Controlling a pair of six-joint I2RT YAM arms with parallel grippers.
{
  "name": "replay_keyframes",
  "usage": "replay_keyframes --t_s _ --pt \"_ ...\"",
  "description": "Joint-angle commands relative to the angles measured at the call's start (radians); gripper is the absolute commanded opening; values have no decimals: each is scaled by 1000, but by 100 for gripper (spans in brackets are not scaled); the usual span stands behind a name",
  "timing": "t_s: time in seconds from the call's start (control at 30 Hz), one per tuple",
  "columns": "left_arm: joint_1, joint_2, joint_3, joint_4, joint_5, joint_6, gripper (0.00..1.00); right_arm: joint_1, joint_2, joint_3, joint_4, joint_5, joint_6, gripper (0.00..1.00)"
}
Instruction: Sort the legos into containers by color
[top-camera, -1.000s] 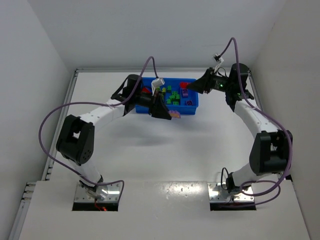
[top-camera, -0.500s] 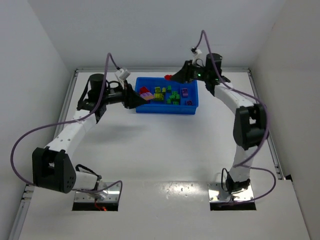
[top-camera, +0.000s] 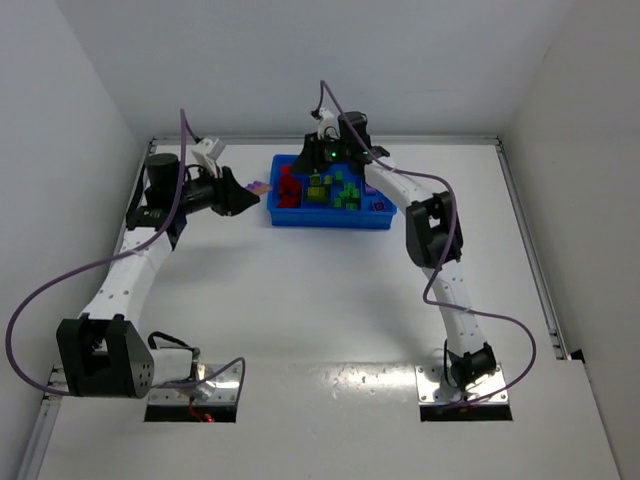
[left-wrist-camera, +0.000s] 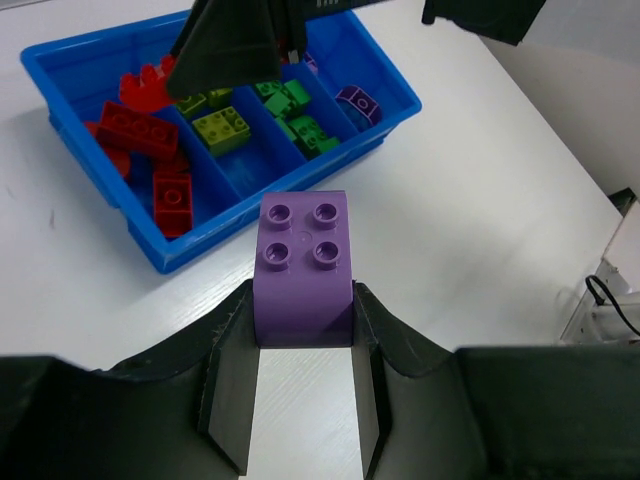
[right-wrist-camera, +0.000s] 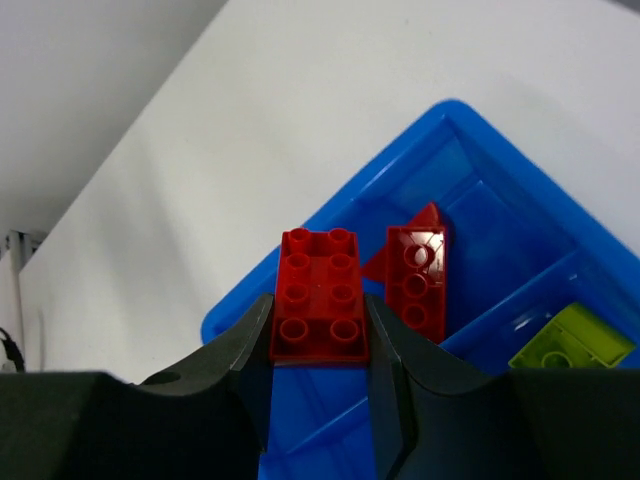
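- Both bricks had travelled leftward with their carriers. The red brick (right-wrist-camera: 318, 295), over the right end of the tray (top-camera: 330, 222) a second before, now hung over its left end. The purple brick (left-wrist-camera: 303, 265), previously at the tray's near wall, now sat clear of the tray beyond that same left end.
- You had the red brick clamped across its short width in the right gripper (right-wrist-camera: 320, 315), studs toward the wrist camera and long axis running out along the fingers. Beneath it lay a corner of the red compartment (right-wrist-camera: 480, 210), where another red piece (right-wrist-camera: 415, 265) already rested.
- You had the purple brick, a square four-stud block, clamped on two opposite sides in the left gripper (left-wrist-camera: 303, 300), above bare table.
- The purple compartment (left-wrist-camera: 340, 70) lay at the tray's far end from this brick, with the red, yellow and green compartments between.
- The right arm stretched across the tray along that route, so it probably had to release and clear first.
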Motion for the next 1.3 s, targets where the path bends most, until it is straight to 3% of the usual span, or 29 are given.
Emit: replay_keyframes --t_s 0.0,0.1,0.17,0.3,0.47,0.63,0.77,0.9,1.03,1.27 --pt "27 -43 2 -10 -1 21 7 16 27 84 -74 66 -45 0" --pt "38 -43 11 -21 -1 32 7 26 52 93 -75 76 -54 19" --pt "47 -43 11 -21 -1 43 7 36 52 94 -85 102 -67 53" --pt "47 -29 11 -21 12 54 7 46 23 80 -96 80 -76 76" --pt "8 26 2 31 35 54 7 15 -118 -12 -85 39 -76 83" --pt "-104 140 65 131 12 57 7 -85 -420 -191 -162 155 -125 84" --pt "-239 314 226 153 -43 46 7 -193 -662 -377 -245 287 -281 92" --pt "-342 497 395 153 -88 46 7 -233 -841 -541 -393 543 -389 99" --pt "-422 690 589 102 -128 37 7 -284 -960 -658 -565 599 -479 99" --pt "-499 988 915 44 -217 -18 7 -371 -1164 -860 -598 649 -498 99"
